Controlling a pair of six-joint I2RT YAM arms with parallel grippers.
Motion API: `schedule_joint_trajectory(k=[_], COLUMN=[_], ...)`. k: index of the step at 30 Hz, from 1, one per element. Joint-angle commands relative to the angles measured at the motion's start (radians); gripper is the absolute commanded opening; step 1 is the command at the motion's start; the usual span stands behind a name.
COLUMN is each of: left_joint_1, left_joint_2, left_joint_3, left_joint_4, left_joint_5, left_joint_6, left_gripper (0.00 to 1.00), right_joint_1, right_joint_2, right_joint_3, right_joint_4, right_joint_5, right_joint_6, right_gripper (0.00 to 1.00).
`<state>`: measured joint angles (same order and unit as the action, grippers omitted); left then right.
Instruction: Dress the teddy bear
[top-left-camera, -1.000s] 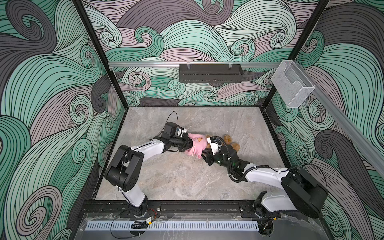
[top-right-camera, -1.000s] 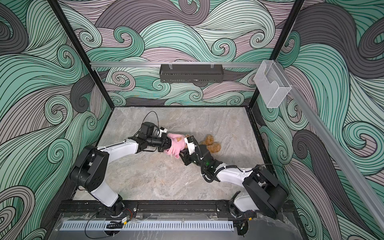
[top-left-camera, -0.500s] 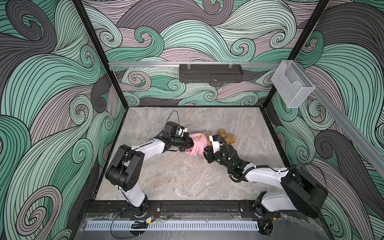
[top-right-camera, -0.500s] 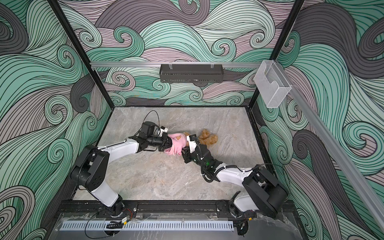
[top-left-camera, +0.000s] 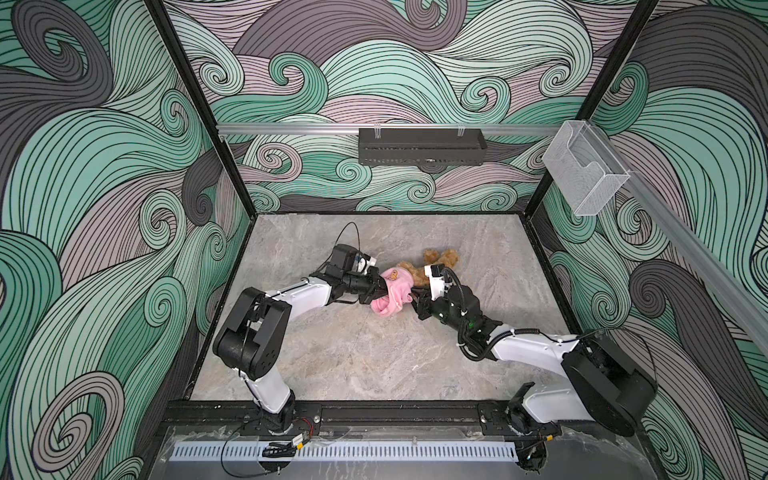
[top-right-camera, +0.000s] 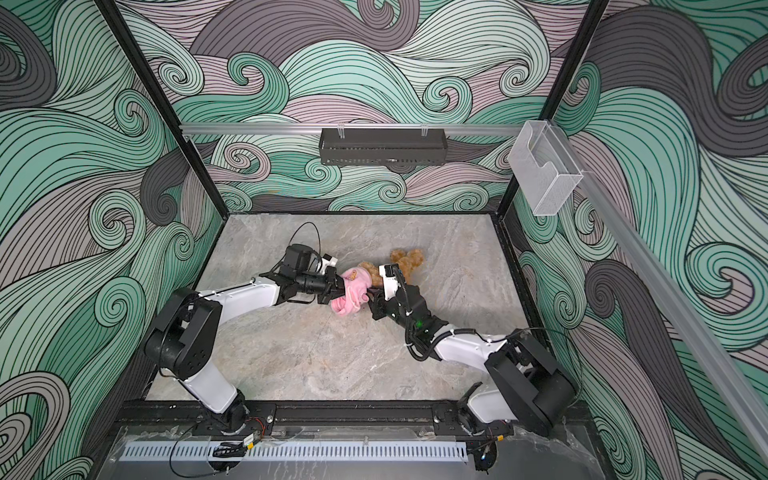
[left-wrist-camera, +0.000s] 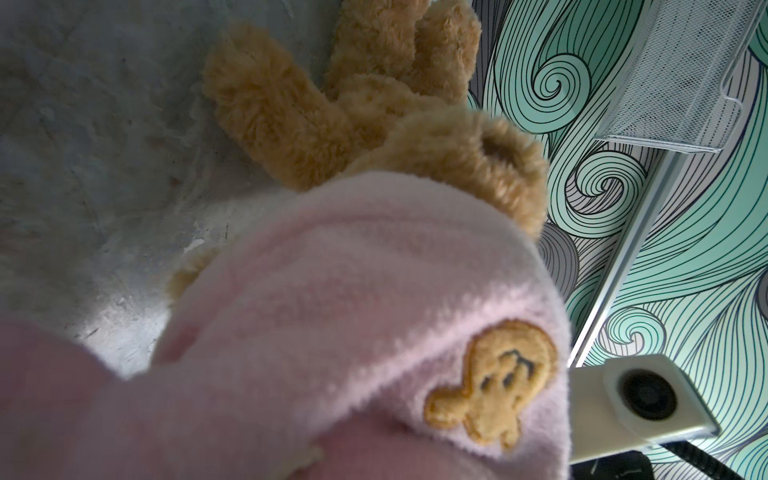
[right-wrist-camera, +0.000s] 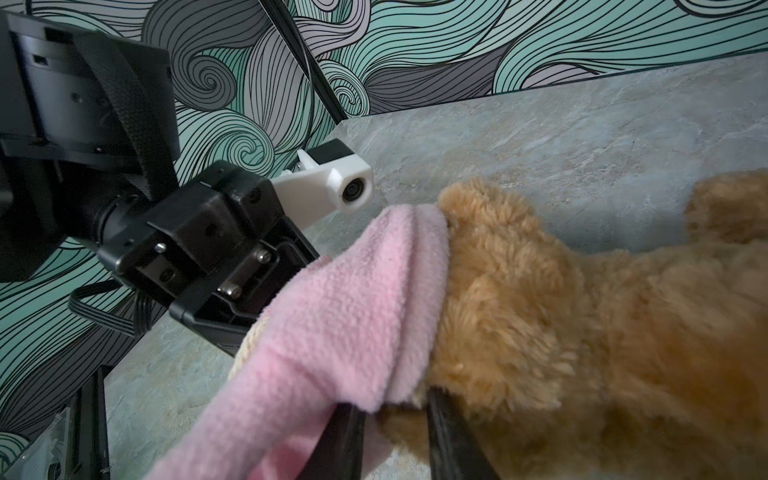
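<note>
The teddy bear lies on the marble table, legs toward the back wall. Its golden-brown fur fills both wrist views. A pink garment with an orange bear patch covers its head end. My left gripper is shut on the garment, its fingertips buried in the fleece. From the other side my right gripper is part open around a tuft of bear fur under the garment's hem.
A black tray hangs on the rail of the back wall. A white wire-mesh holder is mounted at the right wall. Bare marble table lies in front of both arms, and black frame posts stand at the back corners.
The bear has swung a little toward the back wall and the left, and my right gripper has followed it. The left gripper has hardly moved and still holds the garment.
</note>
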<state>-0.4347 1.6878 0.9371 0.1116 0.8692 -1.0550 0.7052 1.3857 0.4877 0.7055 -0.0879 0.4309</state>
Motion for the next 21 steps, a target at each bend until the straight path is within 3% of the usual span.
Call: schedule_joint_trajectory(k=[1, 6, 9, 14, 17, 21], left_joint_1=[-0.022, -0.022, -0.023, -0.021, -0.019, -0.009], left_joint_2=[0.019, 0.020, 0.020, 0.015, 0.011, 0.013], left_joint_3=[0.037, 0.039, 0.039, 0.042, 0.042, 0.049], left_joint_4=[-0.045, -0.048, -0.057, -0.065, -0.064, -0.064], left_joint_5=[0.066, 0.068, 0.066, 0.065, 0.064, 0.080], left_joint_6=[0.040, 0.047, 0.055, 0.063, 0.070, 0.084], left_gripper=[0.00, 0.00, 0.00, 0.00, 0.00, 0.00], right_joint_1=[-0.023, -0.025, -0.026, -0.032, -0.035, -0.068], right_joint_2=[0.005, 0.027, 0.023, -0.044, -0.095, -0.150], right_joint_3=[0.029, 0.048, 0.051, 0.063, 0.053, 0.015], right_joint_4=[0.098, 0.058, 0.026, -0.226, -0.354, -0.419], right_joint_5=[-0.033, -0.016, 0.027, 0.220, 0.317, 0.346], right_joint_6=[0.011, 0.027, 0.040, 0.078, 0.093, 0.103], right_gripper=[0.28, 0.27, 0.16, 0.00, 0.00, 0.00])
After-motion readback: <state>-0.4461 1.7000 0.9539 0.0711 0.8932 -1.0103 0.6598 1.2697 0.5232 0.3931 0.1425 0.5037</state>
